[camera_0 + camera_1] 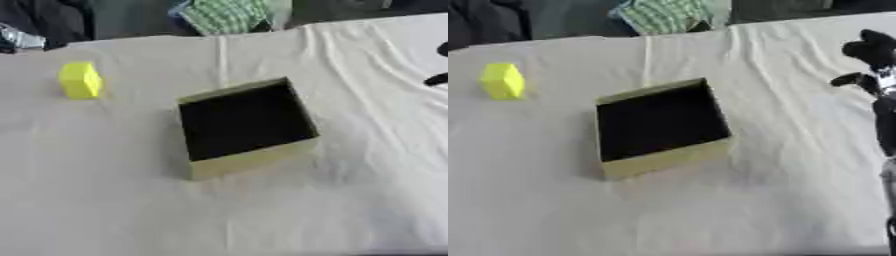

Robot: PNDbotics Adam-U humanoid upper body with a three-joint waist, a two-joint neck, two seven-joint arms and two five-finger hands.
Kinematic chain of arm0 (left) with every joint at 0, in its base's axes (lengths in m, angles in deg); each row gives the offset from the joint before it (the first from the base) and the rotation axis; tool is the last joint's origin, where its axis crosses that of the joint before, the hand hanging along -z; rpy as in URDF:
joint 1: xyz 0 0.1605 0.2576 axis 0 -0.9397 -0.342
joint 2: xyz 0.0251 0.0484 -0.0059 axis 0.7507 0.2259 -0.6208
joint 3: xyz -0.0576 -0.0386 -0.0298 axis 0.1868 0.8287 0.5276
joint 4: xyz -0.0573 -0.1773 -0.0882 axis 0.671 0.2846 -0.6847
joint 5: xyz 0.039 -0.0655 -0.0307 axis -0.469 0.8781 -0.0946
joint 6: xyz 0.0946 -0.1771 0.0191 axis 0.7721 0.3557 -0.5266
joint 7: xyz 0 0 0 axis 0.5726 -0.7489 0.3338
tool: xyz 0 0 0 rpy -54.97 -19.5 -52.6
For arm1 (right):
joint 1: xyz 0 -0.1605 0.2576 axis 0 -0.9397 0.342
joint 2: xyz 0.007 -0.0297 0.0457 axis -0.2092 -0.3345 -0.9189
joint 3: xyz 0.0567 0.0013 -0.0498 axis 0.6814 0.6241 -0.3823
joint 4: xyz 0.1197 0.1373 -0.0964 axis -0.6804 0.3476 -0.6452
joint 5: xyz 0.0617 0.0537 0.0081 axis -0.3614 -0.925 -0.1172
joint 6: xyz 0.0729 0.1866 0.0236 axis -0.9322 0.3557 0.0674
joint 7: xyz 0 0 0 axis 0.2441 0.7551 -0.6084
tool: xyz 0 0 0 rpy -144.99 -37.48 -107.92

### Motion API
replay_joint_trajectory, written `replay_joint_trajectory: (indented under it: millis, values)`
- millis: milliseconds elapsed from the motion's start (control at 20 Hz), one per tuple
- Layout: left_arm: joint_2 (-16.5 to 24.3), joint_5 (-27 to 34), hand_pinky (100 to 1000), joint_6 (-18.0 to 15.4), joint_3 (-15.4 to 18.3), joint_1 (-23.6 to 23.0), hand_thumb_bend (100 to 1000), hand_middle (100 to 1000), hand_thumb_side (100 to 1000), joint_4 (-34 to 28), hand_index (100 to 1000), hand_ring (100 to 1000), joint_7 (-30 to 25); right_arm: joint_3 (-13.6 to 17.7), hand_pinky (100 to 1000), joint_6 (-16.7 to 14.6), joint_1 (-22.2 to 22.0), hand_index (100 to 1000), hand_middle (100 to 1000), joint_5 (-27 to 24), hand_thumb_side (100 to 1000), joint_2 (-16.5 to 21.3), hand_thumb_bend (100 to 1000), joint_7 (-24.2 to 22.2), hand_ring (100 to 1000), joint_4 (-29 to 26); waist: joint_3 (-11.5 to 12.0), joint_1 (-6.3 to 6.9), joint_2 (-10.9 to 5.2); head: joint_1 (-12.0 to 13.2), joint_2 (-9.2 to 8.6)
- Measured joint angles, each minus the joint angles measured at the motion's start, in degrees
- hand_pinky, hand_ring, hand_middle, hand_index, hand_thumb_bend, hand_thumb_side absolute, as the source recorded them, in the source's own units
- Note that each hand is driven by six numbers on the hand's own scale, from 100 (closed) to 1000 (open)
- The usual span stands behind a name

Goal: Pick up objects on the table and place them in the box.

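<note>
Wrinkled white cloth covers the surface point(105, 200); mid-frame sits an open box point(247, 122), dark inside. A yellow block point(80, 80), upper left, looks light and rigid, best pinched across flat sides. Right hand point(870, 50), right edge: finger state unclear.

We see an open square box point(248, 161) near the middle of the table, with pale yellow-green walls and a dark inside. It stands upright, turned a little askew. At about ten o'clock from it, well apart, stands a small bright yellow block point(80, 80) on the white cloth.
</note>
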Motion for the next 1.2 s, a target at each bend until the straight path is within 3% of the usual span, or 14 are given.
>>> replay_joint_trajectory:
  millis: [400,900,1200]
  values:
    - [-3.2,-9.0,810,-3.6,-2.7,8.7,664,774,321,13.2,860,778,-3.1,-0.2,564,-0.1,0.0,862,724,0.0,754,0.0,100,-0.2,844,0.0,-0.5,-0.19,0.44,-0.5,-0.71]
    - [-7.1,-17.4,813,-4.8,-1.9,16.0,640,773,253,28.8,855,780,-1.9,-0.4,564,-0.2,0.1,862,724,0.0,756,0.0,100,-0.4,845,0.0,-1.3,-0.70,1.18,-0.9,-1.84]
    - [-8.1,-21.8,822,-6.0,-0.4,17.5,628,782,222,36.9,862,791,-0.2,-0.7,563,-0.3,0.1,862,724,0.0,758,0.0,100,-0.7,845,0.0,-2.1,-0.75,1.98,-0.9,-2.58]
